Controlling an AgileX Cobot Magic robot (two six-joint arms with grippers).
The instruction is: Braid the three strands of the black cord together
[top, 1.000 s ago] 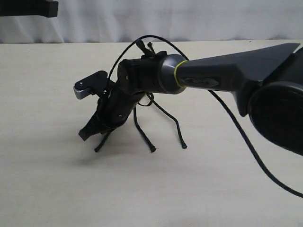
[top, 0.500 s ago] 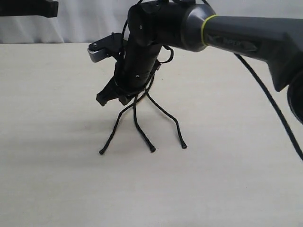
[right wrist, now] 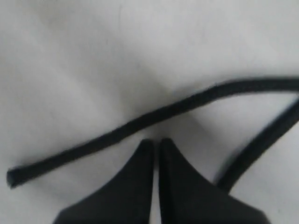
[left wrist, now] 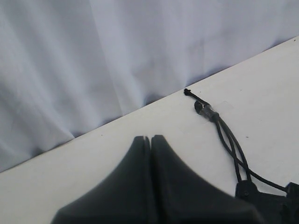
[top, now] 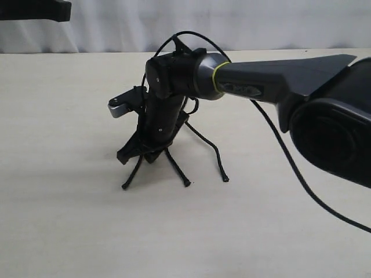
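The right pincer (top: pixel 134 155) points down at the worktop (top: pixel 69 220) with its jaws pressed together and nothing caught between them. The black cord (top: pixel 177 168) lies on the worktop partly under that arm, and its three strands (top: pixel 133 172) fan out from beneath the wrist. In the exterior view, one strand runs down from just beside the fingertips to a tip at about 6 to 7 o'clock of the pincer. The middle strand ends at about 4 o'clock, and the third ends farther out, between 3 and 4 o'clock. The three tips lie apart from one another, unbraided. In the right wrist view, one strand (right wrist: pixel 140 122) crosses just beyond the closed fingertips (right wrist: pixel 145 154) without being gripped, and a second strand passes beside them. The left pincer (left wrist: pixel 150 140) is also closed and empty. It sits clear of the cord's bound end (left wrist: pixel 208 111), which rests on the worktop near the pale curtain (left wrist: pixel 93 56).
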